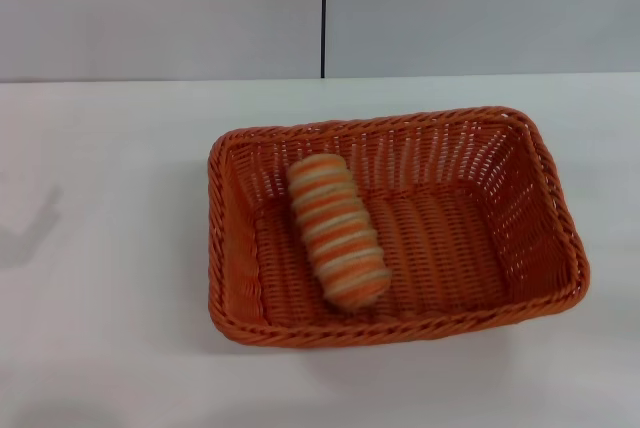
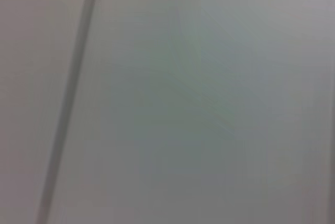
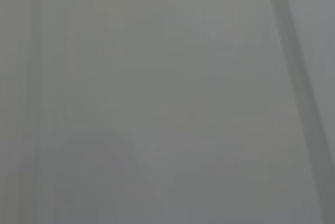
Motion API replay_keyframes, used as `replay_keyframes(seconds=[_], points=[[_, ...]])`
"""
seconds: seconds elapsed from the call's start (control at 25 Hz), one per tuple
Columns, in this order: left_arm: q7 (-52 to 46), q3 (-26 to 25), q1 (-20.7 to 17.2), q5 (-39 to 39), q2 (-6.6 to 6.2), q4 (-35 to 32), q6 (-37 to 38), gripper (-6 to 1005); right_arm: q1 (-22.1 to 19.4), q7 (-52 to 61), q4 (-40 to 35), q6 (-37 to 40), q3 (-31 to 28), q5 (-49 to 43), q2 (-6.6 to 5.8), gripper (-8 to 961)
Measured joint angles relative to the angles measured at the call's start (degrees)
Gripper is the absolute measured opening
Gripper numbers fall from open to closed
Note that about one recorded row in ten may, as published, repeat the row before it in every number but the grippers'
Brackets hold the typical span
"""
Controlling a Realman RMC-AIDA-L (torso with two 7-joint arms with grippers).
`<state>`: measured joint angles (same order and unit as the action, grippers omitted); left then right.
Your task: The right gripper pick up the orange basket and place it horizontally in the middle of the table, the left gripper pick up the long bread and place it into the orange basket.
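While my head camera looks down on the white tabletop (image 1: 110,328), the orange basket (image 1: 545,198) sits on it slightly right of the middle, long side running across my view and turned a little so its right end lies farther from me. Inside it lies the long bread (image 1: 338,230), resting on the woven floor in the left half of the basket, its near end close to the front wall and its far end angled up toward the back-left corner. The loaf's orange and cream stripes run across its width. Nothing touches the basket or the bread from above.

Neither of my arms shows in the head view. My left wrist camera sees only a pale grey surface crossed by a dark slanted line (image 2: 68,109), and my right wrist camera shows much the same, a plain grey field with a dark slanted band (image 3: 298,82) near one edge. None of my jaws appear in any view, so I cannot tell whether they stand apart or together.

A faint grey shadow (image 1: 30,228) falls on the tabletop at the far left.
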<state>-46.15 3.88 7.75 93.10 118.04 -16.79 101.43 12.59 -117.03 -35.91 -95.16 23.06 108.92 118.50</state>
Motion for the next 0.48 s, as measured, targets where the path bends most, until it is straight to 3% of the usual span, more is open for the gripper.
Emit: replay_keyframes(seconds=[0.24,0.48], points=[[1.1,-6.0,-1.2,0.0,0.19,1.3,-0.3,848,1.8,-15.1,13.4,1.5,-13.2,0.9,0.33,616],[5.4,-8.3,-0.7,-0.4,0.22,4.5,-0.4,848,3.0,-24.3,21.1,1.3,-19.7,0.9,0.4,617]])
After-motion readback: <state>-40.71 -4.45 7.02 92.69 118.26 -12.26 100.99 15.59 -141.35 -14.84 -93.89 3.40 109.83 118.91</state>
